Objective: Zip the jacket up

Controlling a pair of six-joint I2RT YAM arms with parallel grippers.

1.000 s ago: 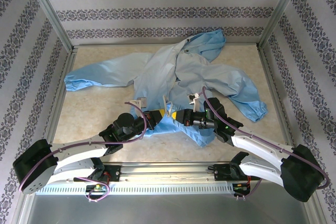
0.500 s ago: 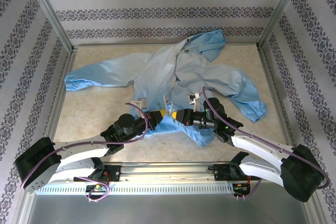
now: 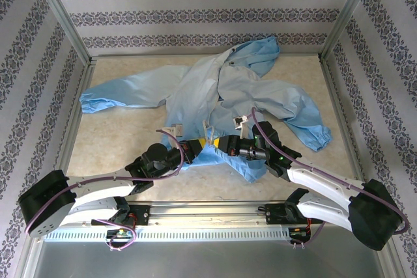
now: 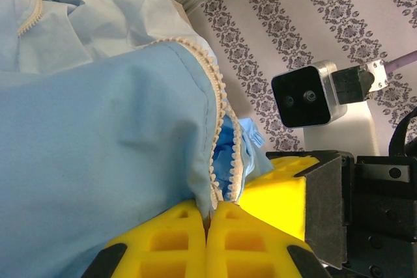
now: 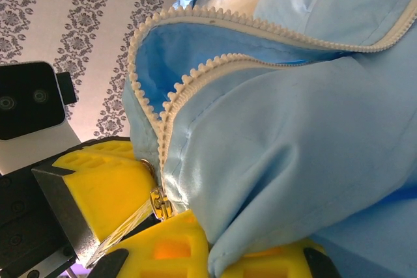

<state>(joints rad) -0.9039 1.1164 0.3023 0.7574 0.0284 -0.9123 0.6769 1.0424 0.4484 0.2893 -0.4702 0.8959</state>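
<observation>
While jacket (image 3: 221, 89) lies spread across bench (image 3: 117, 141), we hold left jaws clamped on hem below zipper teeth (image 4: 218, 109), right jaws pinched on opposite edge beside slider (image 5: 159, 204), likely to bring both halves together.

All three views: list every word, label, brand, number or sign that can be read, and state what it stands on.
No readable text in any view.
The jacket: no print or label showing.
The wallpaper: stripes of floral ornament, not letters.
The left claw and the right claw: plain yellow pads, unmarked.
</observation>
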